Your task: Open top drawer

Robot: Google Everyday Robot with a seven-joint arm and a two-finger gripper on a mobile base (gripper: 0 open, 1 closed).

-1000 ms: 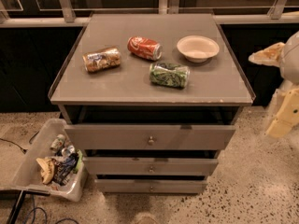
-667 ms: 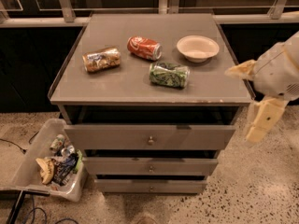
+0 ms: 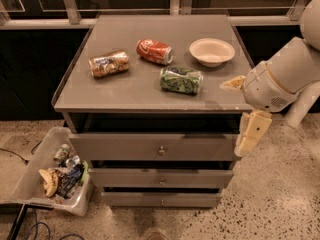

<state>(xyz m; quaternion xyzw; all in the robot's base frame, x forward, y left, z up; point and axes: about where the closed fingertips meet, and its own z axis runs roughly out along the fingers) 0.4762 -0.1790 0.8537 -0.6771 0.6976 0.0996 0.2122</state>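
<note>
The top drawer (image 3: 125, 147) is the widest of three grey-brown fronts under the cabinet top, with a small round metal knob (image 3: 161, 150) at its centre. A dark gap shows above its front, and none of its inside is visible. My gripper (image 3: 241, 113) is at the cabinet's right front corner, to the right of the drawer front and apart from the knob. It is open and empty. One cream finger (image 3: 232, 83) points left over the top's edge. The other finger (image 3: 251, 132) hangs down beside the drawer's right end.
On the cabinet top (image 3: 125, 91) lie a brown can (image 3: 108, 63), a red can (image 3: 154, 51), a green can (image 3: 181, 79) and a white bowl (image 3: 211, 51). Two narrower drawers (image 3: 125, 177) sit below. A bin of rubbish (image 3: 56, 174) stands on the floor at left.
My arm has swung left from the right edge of view to the cabinet's right front corner. The drawers and the things on top have not moved.
</note>
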